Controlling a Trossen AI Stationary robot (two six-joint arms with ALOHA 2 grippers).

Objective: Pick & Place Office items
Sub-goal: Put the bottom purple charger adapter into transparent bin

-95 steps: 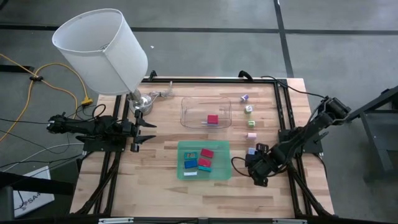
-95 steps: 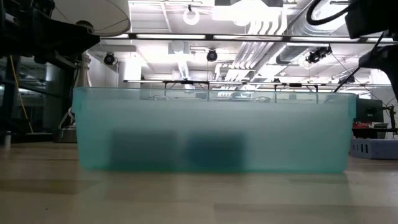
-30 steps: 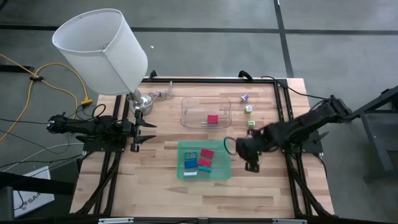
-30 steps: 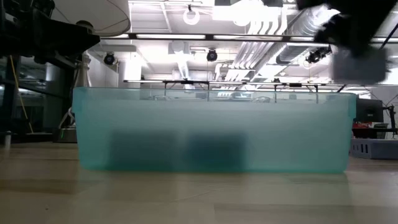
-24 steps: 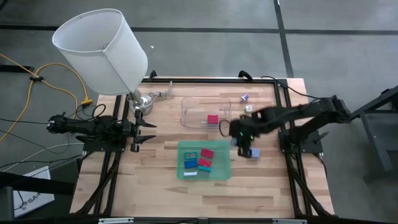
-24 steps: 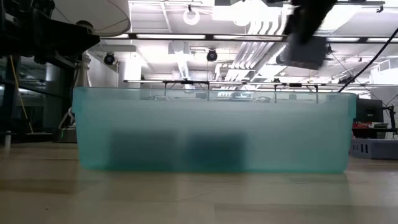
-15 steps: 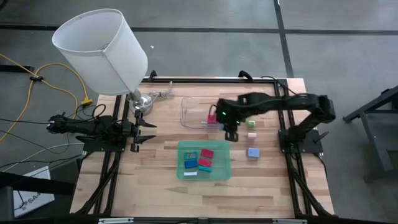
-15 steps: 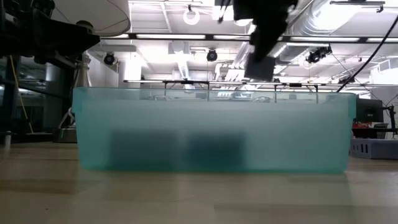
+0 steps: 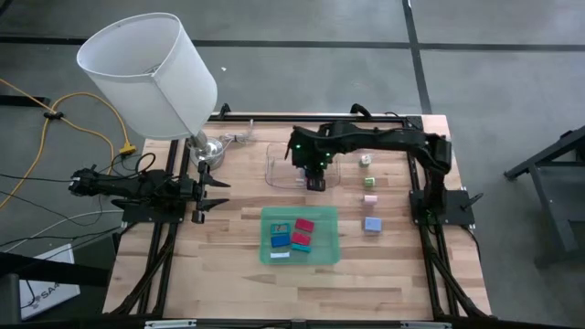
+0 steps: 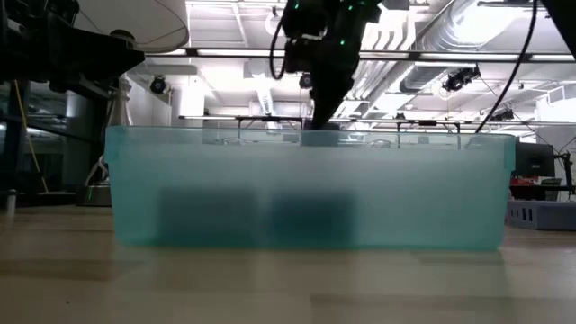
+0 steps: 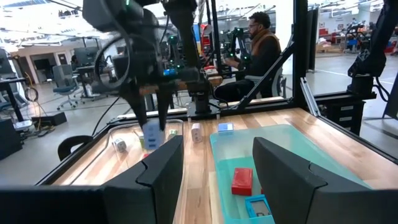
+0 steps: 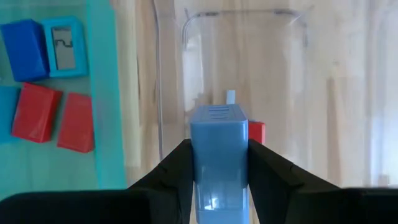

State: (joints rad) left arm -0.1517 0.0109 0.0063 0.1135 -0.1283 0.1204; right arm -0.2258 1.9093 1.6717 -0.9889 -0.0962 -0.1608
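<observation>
No text, label, brand or number can be read in any of the pictures, except the letters "SA" on a white sign on the floor at the lower left of the high view. In the right wrist view, at the upper left of the frame, a pale blue block [image 12: 64,46] carries a grey panel with a thin line drawn on it, but this forms no readable letters. In the high view, nothing written shows on the table [image 9: 238,274].

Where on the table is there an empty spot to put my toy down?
The bare wood along the table's front edge, below the green tray, is free. So is the strip between the left gripper and the clear tray. It is crowded by the small blocks at the right, and where the right gripper holds a blue block.
</observation>
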